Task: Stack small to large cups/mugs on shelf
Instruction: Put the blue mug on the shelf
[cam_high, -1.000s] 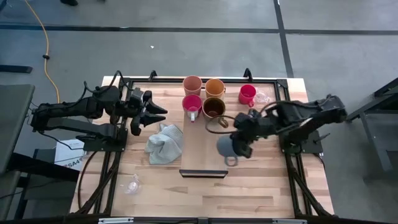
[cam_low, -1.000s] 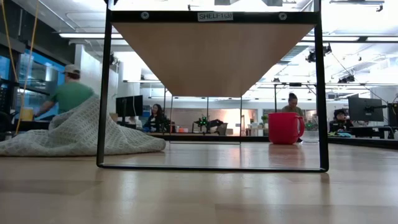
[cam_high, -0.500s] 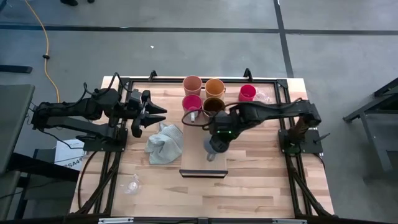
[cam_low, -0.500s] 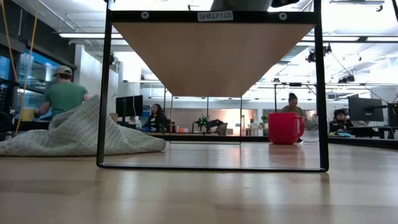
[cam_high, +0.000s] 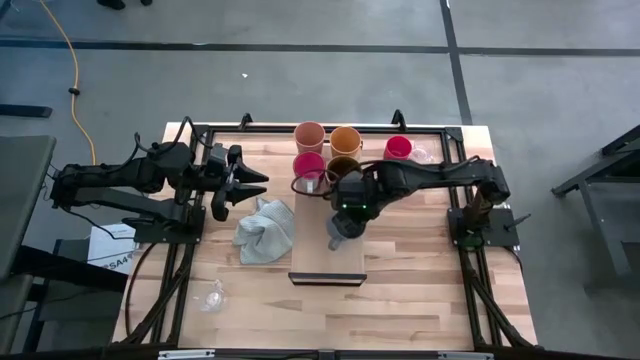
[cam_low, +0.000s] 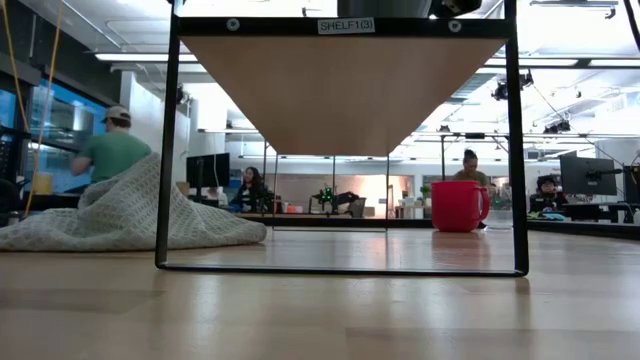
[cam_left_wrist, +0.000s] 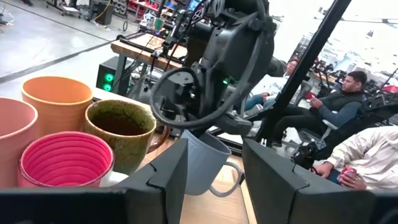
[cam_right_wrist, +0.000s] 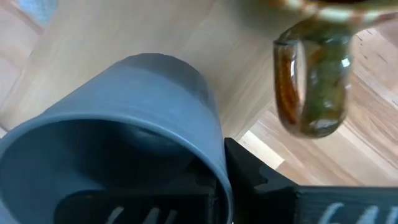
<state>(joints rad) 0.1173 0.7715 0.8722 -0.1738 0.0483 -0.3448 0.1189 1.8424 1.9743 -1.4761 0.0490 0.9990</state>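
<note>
The blue-grey mug (cam_high: 342, 231) hangs just above the shelf (cam_high: 327, 250), near the brown mug (cam_high: 343, 168), with the right gripper (cam_high: 345, 222) fingers clamped on its rim. The peach, orange and pink cups stand at the shelf's far end. The left gripper (cam_high: 250, 186), fingers partly apart and holding nothing, waits over the table (cam_high: 420, 300) beside the grey cloth (cam_high: 265, 230).

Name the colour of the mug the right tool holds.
Blue-grey mug, clearest in the left wrist view.
</note>
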